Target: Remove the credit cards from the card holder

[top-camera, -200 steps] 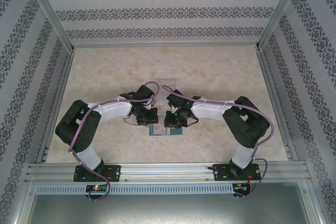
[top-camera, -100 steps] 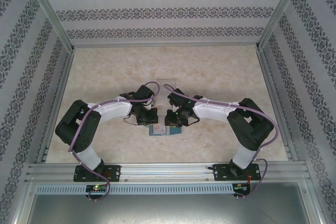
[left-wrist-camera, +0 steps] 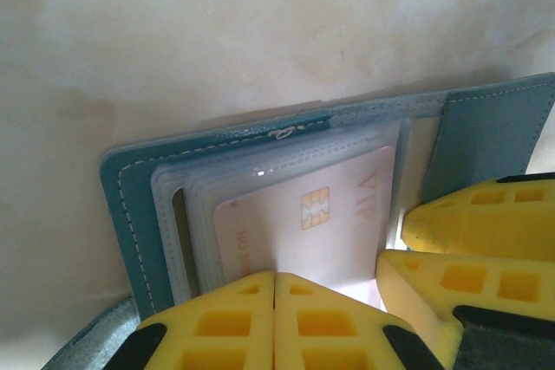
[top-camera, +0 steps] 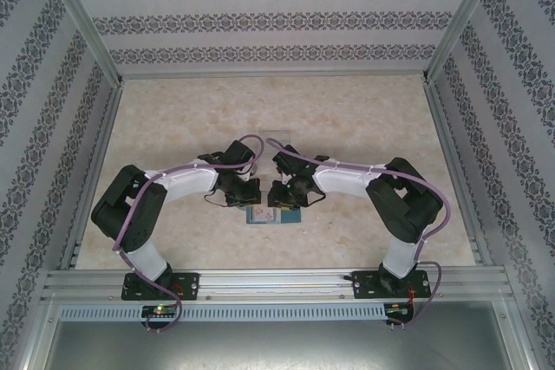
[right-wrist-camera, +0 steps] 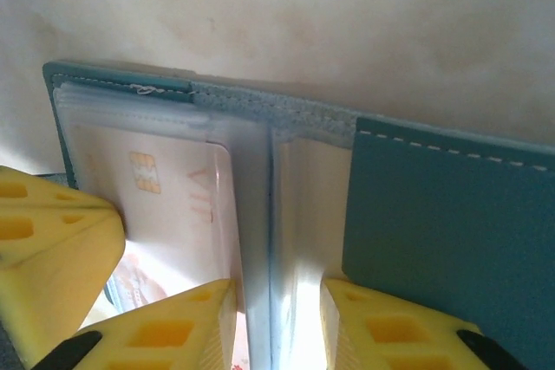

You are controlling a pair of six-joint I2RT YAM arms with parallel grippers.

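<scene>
An open teal card holder [left-wrist-camera: 130,214] lies flat on the pale marbled table [left-wrist-camera: 217,32], near its front middle. The left gripper [left-wrist-camera: 275,283] is closed tight at the near edge of the top credit card [left-wrist-camera: 299,223], though whether it nips that edge cannot be told. The right gripper [right-wrist-camera: 277,294] stands partly open, its jaws astride the fold of the clear plastic sleeves [left-wrist-camera: 173,214] and gripping nothing. To do this well, one gripper should probably pin the sleeves flat while the other slides the card out along its pocket rather than lifting it. The card is pale pink with a gold chip and the letters VIP, tucked inside the stacked sleeves.
</scene>
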